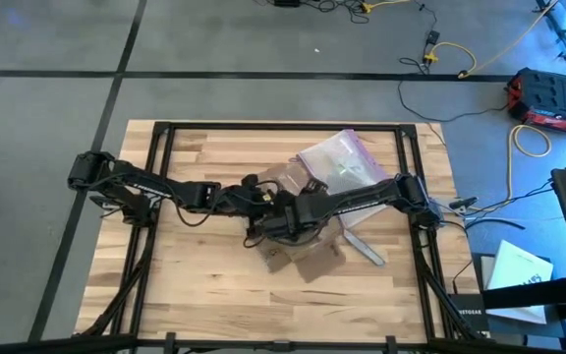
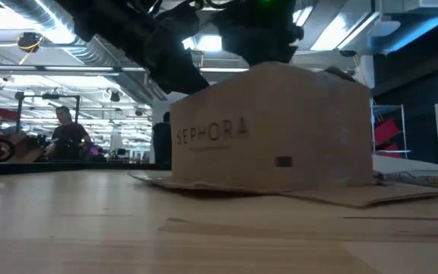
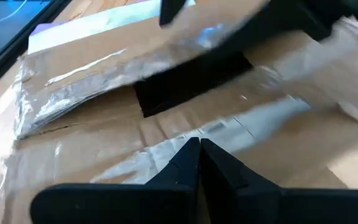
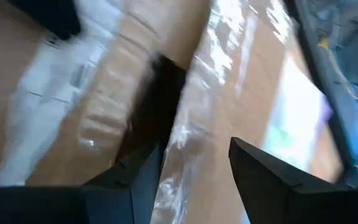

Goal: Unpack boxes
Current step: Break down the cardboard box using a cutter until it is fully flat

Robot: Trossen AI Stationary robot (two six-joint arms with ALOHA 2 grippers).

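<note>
At frame centre, the clenched left gripper [image 3: 199, 149] presses the box [image 2: 280, 129]; the right gripper [image 4: 194, 155] straddles a taped flap, jaws parted. Tape could tear or the box skid.

Large open-plan lab or workshop: exposed ceiling ducts [image 2: 90, 46], strip lights, grey floor [image 1: 47, 98] strewn with cables [image 1: 460, 59], wooden bench [image 1: 204, 265].
</note>
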